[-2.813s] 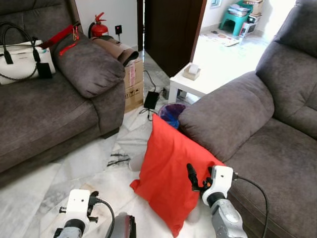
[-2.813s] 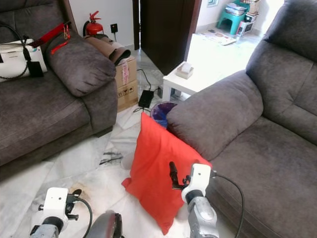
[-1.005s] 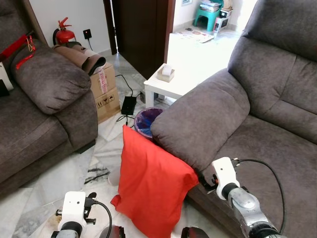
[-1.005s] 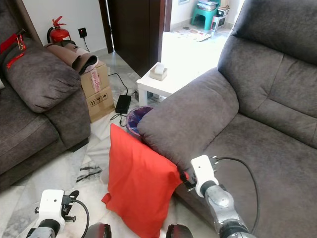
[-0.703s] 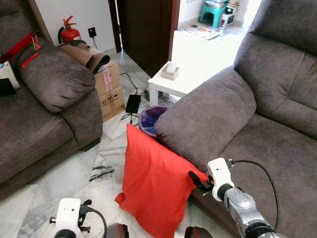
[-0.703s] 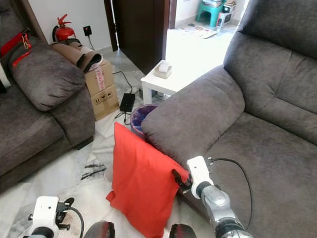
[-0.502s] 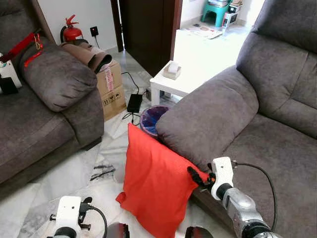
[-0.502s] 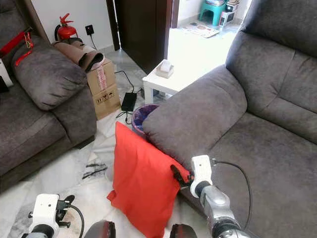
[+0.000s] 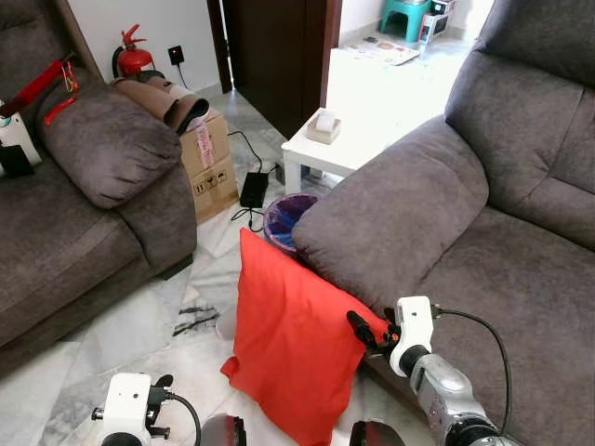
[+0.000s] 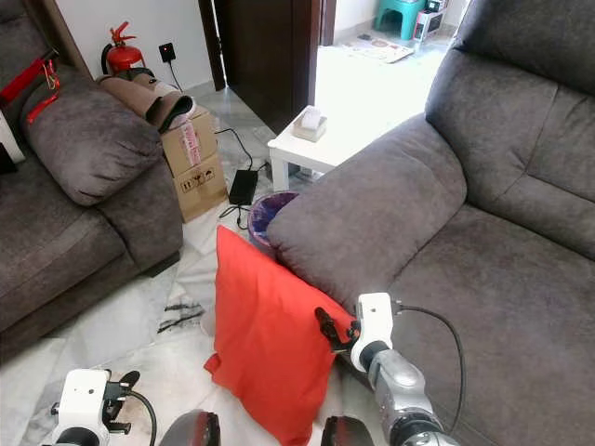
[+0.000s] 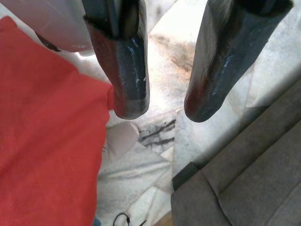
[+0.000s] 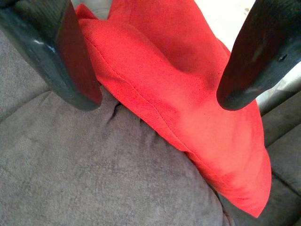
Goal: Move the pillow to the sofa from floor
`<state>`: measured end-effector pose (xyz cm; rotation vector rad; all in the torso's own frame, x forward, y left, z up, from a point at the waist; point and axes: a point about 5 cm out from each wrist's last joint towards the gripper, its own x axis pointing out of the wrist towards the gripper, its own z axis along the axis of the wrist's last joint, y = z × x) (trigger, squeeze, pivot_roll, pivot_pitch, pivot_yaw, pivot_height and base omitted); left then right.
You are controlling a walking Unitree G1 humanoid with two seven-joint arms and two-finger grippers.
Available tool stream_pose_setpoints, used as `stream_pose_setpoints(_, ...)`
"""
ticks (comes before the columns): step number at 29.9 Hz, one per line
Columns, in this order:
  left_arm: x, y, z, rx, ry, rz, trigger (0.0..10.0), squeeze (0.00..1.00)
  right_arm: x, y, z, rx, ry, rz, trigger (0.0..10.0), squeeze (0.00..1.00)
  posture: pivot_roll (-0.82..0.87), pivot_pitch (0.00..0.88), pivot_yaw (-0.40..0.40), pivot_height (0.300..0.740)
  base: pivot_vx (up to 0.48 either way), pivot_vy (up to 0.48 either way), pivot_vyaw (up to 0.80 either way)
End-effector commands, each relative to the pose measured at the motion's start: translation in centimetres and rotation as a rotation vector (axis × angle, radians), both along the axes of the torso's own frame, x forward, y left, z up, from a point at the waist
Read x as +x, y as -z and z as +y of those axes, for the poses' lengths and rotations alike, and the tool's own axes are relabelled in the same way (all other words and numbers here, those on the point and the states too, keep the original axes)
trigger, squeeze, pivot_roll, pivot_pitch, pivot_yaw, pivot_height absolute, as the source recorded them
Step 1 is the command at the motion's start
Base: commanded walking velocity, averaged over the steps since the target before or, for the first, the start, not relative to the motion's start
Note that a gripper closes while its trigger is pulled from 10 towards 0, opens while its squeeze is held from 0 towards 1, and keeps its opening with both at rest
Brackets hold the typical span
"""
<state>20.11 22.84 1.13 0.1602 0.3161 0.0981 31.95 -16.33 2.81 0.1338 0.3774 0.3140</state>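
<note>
pillow: far corner visible in front of sofa arm | left tool: cut by bottom edge

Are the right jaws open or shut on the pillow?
Open: the right gripper has its jaws spread either side of the red pillow's edge, not clamped.

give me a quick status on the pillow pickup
Right gripper open at red pillow upper corner. Left gripper open, low over floor. Pillow leaning on sofa armrest, not lifted.

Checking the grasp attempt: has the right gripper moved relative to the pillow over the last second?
Barely. The right gripper was already at the red pillow's corner by the sofa armrest; its open fingers are still at that corner.
</note>
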Motion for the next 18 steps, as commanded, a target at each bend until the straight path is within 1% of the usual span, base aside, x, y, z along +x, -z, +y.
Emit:
stream_pose_setpoints(1,-0.3,0.0,-0.1,-0.009,0.001,0.011,10.0,0.0,0.1,-0.1,-0.1,0.005,0.036,-0.01,10.0,1.0,0.22,0.175,0.031,0.618,0.0,0.0,0.0)
stream_pose_setpoints(2,-0.3,-0.1,-0.2,-0.01,0.005,0.009,10.0,0.0,0.1,-0.1,-0.1,-0.001,0.049,-0.014,10.0,1.0,0.22,0.176,0.032,0.618,0.0,0.0,0.0)
stream_pose_setpoints(3,-0.3,-0.2,-0.3,-0.01,0.009,0.007,10.0,0.0,0.2,-0.1,-0.2,-0.012,0.063,-0.017,10.0,0.95,0.22,0.179,0.032,0.618,0.0,0.0,0.0)
stream_pose_setpoints(4,-0.3,-0.3,-0.3,-0.01,0.011,0.005,10.0,0.0,0.1,-0.1,-0.3,-0.023,0.066,-0.019,10.0,0.28,0.23,0.179,0.033,0.618,0.0,0.0,0.0)
stream_pose_setpoints(5,-0.4,-0.4,-0.4,-0.01,0.013,0.004,10.0,0.0,0.1,-0.1,-0.3,-0.028,0.067,-0.02,10.0,0.02,0.23,0.183,0.034,0.618,0.0,0.0,0.0)
stream_pose_setpoints(7,-0.5,-0.5,-0.4,-0.01,0.017,0.001,10.0,0.0,0.0,0.0,-0.3,-0.025,0.079,-0.018,10.0,0.0,0.24,0.188,0.037,0.618,0.0,0.0,0.0)
stream_pose_setpoints(11,-0.9,-0.6,-0.4,-0.008,0.029,0.006,10.0,0.0,-0.1,0.3,-0.2,-0.001,0.111,-0.006,10.0,0.0,0.25,0.201,0.044,0.618,0.0,0.0,0.0)
stream_pose_setpoints(15,-1.5,-0.8,-0.3,-0.005,0.028,0.015,10.0,0.0,-0.4,0.6,0.5,0.037,0.09,0.006,10.0,0.0,0.25,0.217,0.05,0.618,0.0,0.0,0.0)
stream_pose_setpoints(16,-1.8,-0.7,-0.3,-0.005,0.027,0.023,10.0,0.0,-0.5,0.7,1.0,0.068,0.072,0.01,10.0,0.0,0.26,0.221,0.052,0.618,0.0,0.0,0.0)
stream_pose_setpoints(18,-2.1,-0.7,-0.4,-0.005,0.027,0.027,10.0,0.0,-0.6,0.8,1.1,0.078,0.066,0.011,10.0,0.0,0.26,0.222,0.052,0.618,0.0,0.0,0.0)
